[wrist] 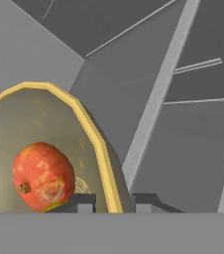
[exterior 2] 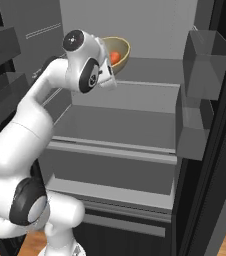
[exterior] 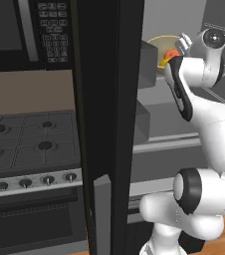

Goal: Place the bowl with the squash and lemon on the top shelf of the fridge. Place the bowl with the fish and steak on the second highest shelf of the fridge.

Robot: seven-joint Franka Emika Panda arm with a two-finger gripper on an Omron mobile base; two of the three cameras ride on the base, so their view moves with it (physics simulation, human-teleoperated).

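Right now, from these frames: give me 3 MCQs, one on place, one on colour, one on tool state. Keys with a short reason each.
1. Where is the bowl?
A. on the stove
B. at the fridge's upper shelf level
C. on the floor

2. What colour is the bowl's rim?
A. yellow
B. blue
C. black

3. How does the tool stand on the bowl?
A. open, far from it
B. fingers either side of its rim
C. closed on a door bin

B: the right base view shows it high inside the open fridge, above the shelf.
A: the hand view shows a yellow edge.
B: the hand view shows one fingertip inside the wall, one outside.
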